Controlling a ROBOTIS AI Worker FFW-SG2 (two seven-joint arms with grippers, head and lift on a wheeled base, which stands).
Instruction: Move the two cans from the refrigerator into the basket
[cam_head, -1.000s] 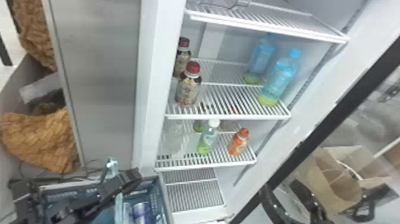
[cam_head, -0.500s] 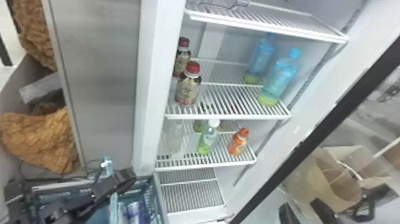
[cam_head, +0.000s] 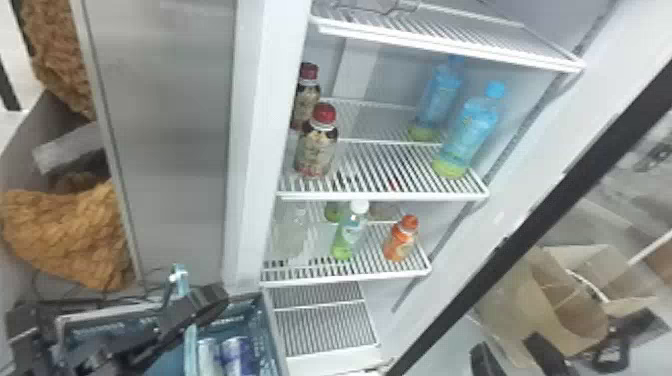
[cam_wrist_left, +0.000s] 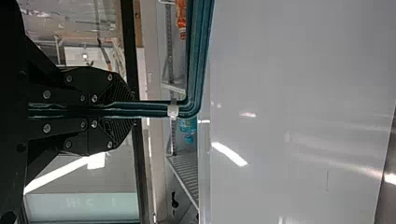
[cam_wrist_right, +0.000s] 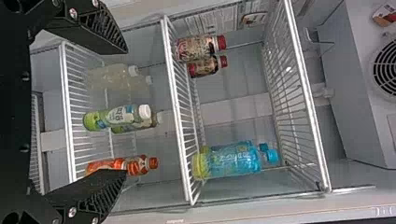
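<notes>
i count both cans in the basket (cam_head: 274, 330) from the head view: a pale can (cam_head: 207, 354) and, just beside it, a blue-and-silver can (cam_head: 238, 352). by my judgement the moving part is done; what's left is probably just setting the basket steady and letting go. my left gripper (cam_wrist_left: 132, 109) is clamped on the basket's handle (cam_wrist_left: 154, 109). my right gripper (cam_wrist_right: 127, 112) has its fingers wide apart with nothing between them, facing the refrigerator shelves (cam_wrist_right: 176, 107), where bottles stand; those aren't part of the job.

the left arm (cam_head: 165, 325) covers much of the basket, and the bottom edge cuts off the cans' lower ends. i can't tell what they rest on, or whether they touch.
</notes>
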